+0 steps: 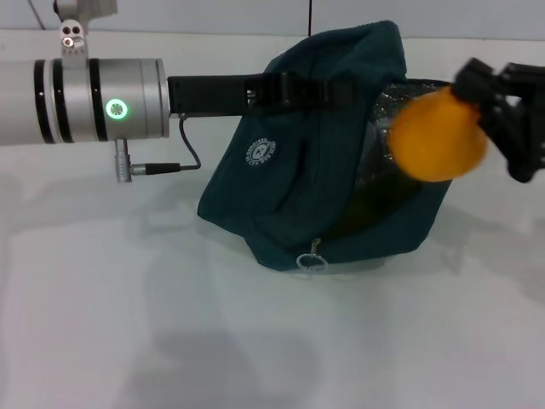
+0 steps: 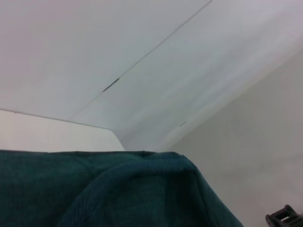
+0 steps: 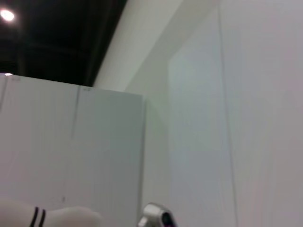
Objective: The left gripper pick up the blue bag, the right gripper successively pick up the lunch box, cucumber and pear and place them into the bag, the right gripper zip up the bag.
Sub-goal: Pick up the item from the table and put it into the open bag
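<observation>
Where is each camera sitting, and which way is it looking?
Head view: from the robot's head, looking forward and down at the table; the left gripper holds up the blue bag, and the right gripper carries the pear at the bag's mouth.
Left wrist view: on the left arm, looking over the bag's fabric toward white walls; a black gripper part peeks in at a corner.
Right wrist view: on the right arm, facing up at walls and dark ceiling; part of the other arm shows.
Shared: head and left wrist views both show the bag.
</observation>
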Robot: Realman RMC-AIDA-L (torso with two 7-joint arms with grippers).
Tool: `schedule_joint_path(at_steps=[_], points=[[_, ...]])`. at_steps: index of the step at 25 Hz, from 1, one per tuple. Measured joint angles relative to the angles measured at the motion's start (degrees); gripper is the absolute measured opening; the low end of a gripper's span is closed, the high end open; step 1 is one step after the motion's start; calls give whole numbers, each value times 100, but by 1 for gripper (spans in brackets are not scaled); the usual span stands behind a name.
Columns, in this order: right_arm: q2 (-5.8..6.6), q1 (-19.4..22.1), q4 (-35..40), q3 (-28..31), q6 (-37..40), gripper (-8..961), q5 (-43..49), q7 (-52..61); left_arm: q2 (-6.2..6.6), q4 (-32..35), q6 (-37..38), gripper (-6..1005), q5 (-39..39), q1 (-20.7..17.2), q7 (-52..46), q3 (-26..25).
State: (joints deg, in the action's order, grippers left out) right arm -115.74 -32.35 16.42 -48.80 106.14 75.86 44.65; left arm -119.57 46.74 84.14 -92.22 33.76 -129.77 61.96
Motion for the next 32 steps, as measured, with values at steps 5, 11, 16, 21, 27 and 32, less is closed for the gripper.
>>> schedule_joint_path(at_steps=[5, 11, 16, 21, 27, 32], points=[[-13, -264, 0, -262, -254, 127, 7, 0, 3, -27, 3, 143, 34, -9, -21, -10], [-47, -367, -18, -977, -876, 138, -34, -40, 8, -34, -18, 143, 36, -14, 8, -21], [-46, -400, -286, -1141, -1252, 147, -30, -78, 12, -34, -32, 144, 36, -4, 15, -26], [-45, -412, -454, -1375, -1446, 156, -41, -135, 13, -34, -37, 144, 25, -1, 20, -26], [-45, -434, -464, -1646, -1740, 166, -23, 267, 13, -34, -38, 144, 9, -13, 98, -26], [-45, -436, -414, -1796, -1927, 175, -57, 791, 13, -34, -38, 145, 9, -40, 110, -23]])
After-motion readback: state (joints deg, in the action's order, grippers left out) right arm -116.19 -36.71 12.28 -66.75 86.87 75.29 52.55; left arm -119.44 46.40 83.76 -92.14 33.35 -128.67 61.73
